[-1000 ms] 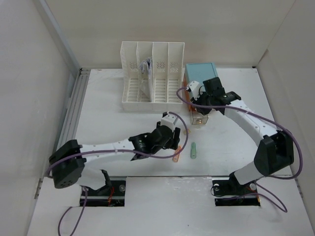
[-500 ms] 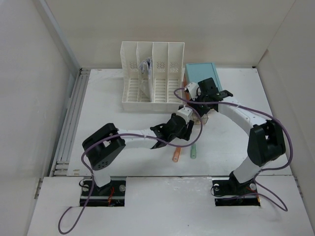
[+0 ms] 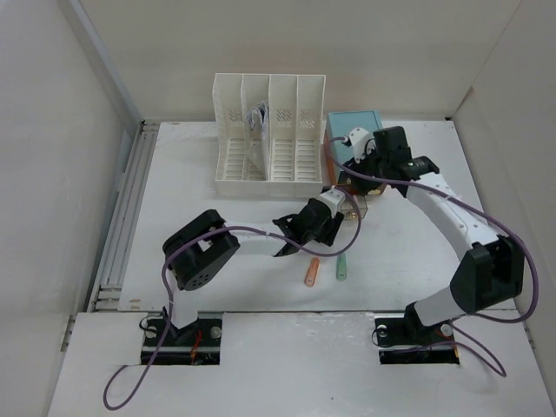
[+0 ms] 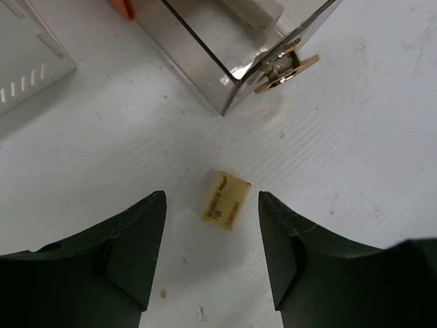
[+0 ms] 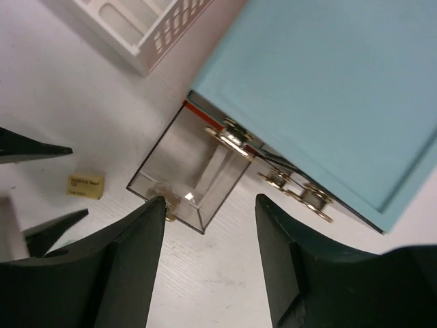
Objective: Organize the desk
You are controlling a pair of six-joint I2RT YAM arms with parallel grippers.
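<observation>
A small yellowish eraser (image 4: 227, 199) lies flat on the white desk (image 3: 191, 200). My left gripper (image 4: 212, 205) hovers over it, open, one finger on each side and neither touching. Just beyond stands a clear drawer (image 4: 225, 48) with a gold knob (image 4: 283, 65), pulled out of the teal-topped drawer box (image 5: 334, 89). My right gripper (image 5: 210, 205) is open above the front of that drawer (image 5: 194, 171), holding nothing. In the top view the left gripper (image 3: 323, 228) sits by the drawer (image 3: 349, 207) and the right gripper (image 3: 349, 174) hangs beside the box (image 3: 354, 130).
A white slotted file rack (image 3: 269, 139) stands behind the left gripper, left of the box. An orange marker (image 3: 311, 272) and a green marker (image 3: 342, 268) lie on the desk nearer the arm bases. A ridged rail (image 3: 130, 200) runs along the left edge.
The right gripper has opened and drawn back from the drawer's front toward the teal box. The left arm has folded and moved its gripper right and back, over the eraser.
</observation>
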